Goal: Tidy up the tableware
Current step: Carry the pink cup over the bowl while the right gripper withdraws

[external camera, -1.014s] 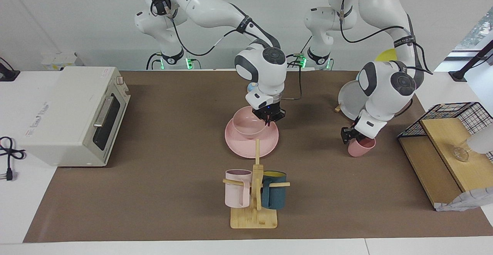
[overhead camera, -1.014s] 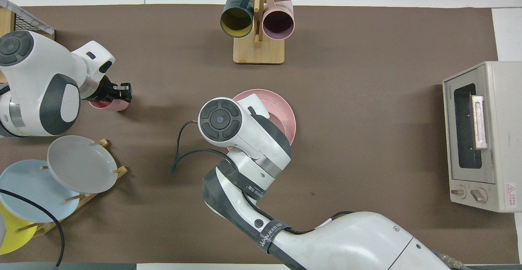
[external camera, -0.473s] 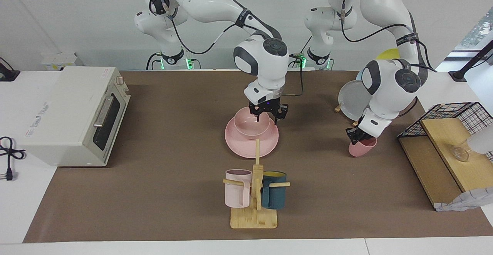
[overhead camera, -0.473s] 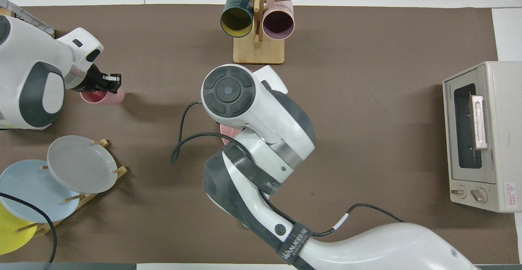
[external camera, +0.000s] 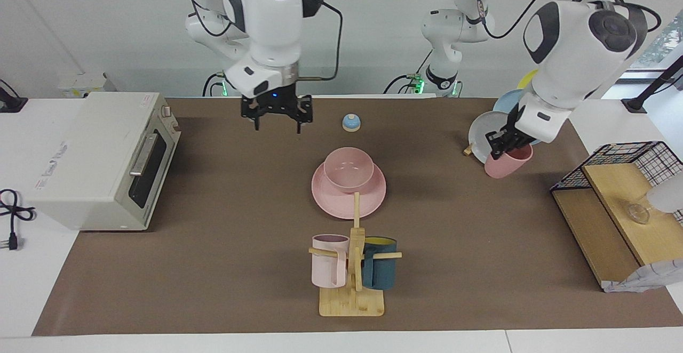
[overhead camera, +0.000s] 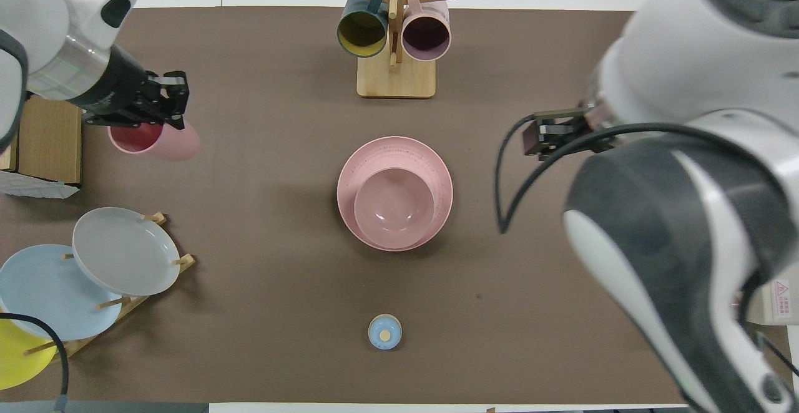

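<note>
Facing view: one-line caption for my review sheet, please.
Left claw lifts the pink cup clear of the table; right claw hangs open and empty; pink bowl sits on pink plate.

We see two arms with glossy white shells and dark grey joint caps bearing ring-patterned round discs. Loose black cables loop along each arm. The left gripper (external camera: 504, 142) and right gripper (external camera: 276, 114) are black, each below a silver wrist band. Green lights shine at both bases.
</note>
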Tool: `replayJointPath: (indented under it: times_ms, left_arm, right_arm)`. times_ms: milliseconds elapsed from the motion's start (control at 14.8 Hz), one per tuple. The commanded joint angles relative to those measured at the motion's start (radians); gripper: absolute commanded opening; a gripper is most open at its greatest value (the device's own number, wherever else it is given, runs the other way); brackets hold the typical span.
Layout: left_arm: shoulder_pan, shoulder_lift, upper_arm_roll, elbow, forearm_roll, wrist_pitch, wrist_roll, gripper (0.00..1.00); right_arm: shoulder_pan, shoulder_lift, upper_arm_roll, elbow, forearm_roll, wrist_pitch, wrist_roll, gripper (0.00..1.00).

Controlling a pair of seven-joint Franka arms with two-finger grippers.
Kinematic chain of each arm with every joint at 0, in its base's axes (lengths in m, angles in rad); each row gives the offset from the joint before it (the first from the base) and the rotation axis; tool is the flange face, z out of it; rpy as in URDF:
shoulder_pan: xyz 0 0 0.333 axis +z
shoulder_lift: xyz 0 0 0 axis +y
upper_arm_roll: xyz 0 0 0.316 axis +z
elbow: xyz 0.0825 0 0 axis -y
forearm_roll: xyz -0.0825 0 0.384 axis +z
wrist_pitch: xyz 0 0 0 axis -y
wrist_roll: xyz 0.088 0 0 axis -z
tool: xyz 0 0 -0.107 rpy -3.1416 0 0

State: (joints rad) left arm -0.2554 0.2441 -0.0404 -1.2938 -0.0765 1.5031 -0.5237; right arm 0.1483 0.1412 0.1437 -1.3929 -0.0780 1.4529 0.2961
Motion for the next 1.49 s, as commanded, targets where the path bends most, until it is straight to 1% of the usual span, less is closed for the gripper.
replayJointPath:
  times_ms: [0, 68, 203, 338, 473, 608, 743, 878, 946, 1081, 1284, 1419]
  left_arm:
    - [-0.161, 0.041, 0.014, 0.076, -0.017, 0.015, -0.235, 0.00]
    - [-0.219, 0.044, 0.014, 0.071, -0.029, 0.047, -0.290, 0.00]
    - [-0.312, 0.078, 0.014, 0.044, -0.023, 0.127, -0.415, 0.00]
    - [-0.379, 0.080, 0.014, -0.037, -0.012, 0.215, -0.481, 0.00]
    - [-0.430, 0.090, 0.014, -0.125, -0.009, 0.303, -0.554, 0.00]
    - [-0.462, 0.092, 0.014, -0.189, -0.009, 0.347, -0.573, 0.00]
    - [-0.470, 0.093, 0.014, -0.212, -0.009, 0.381, -0.587, 0.00]
    - [-0.470, 0.118, 0.016, -0.216, 0.012, 0.384, -0.587, 0.00]
    - [-0.472, 0.132, 0.014, -0.217, 0.038, 0.391, -0.588, 0.00]
    - [-0.472, 0.141, 0.014, -0.231, 0.043, 0.420, -0.592, 0.00]
    - [-0.472, 0.176, 0.014, -0.231, 0.046, 0.457, -0.599, 0.00]
    - [-0.479, 0.191, 0.014, -0.232, 0.063, 0.483, -0.611, 0.00]
  right_arm:
    - [-0.015, -0.083, -0.158, -0.125, 0.090, 0.003, -0.167, 1.00]
    - [-0.013, -0.086, -0.195, -0.123, 0.090, 0.000, -0.223, 1.00]
    - [-0.024, -0.089, -0.236, -0.127, 0.092, -0.005, -0.255, 1.00]
    - [-0.029, -0.117, -0.246, -0.178, 0.092, 0.001, -0.249, 1.00]
    - [-0.032, -0.124, -0.246, -0.192, 0.092, 0.010, -0.261, 1.00]
    - [-0.032, -0.127, -0.248, -0.224, 0.084, 0.082, -0.307, 1.00]
    - [-0.038, -0.127, -0.250, -0.236, 0.077, 0.087, -0.314, 1.00]
    - [-0.038, -0.126, -0.256, -0.230, 0.075, 0.074, -0.321, 1.00]
    - [-0.035, -0.127, -0.272, -0.232, 0.075, 0.058, -0.343, 1.00]
    - [-0.045, -0.138, -0.283, -0.255, 0.075, 0.049, -0.394, 1.00]
    - [-0.050, -0.146, -0.282, -0.259, 0.076, 0.044, -0.374, 1.00]
    - [-0.052, -0.161, -0.283, -0.282, 0.075, 0.032, -0.368, 1.00]
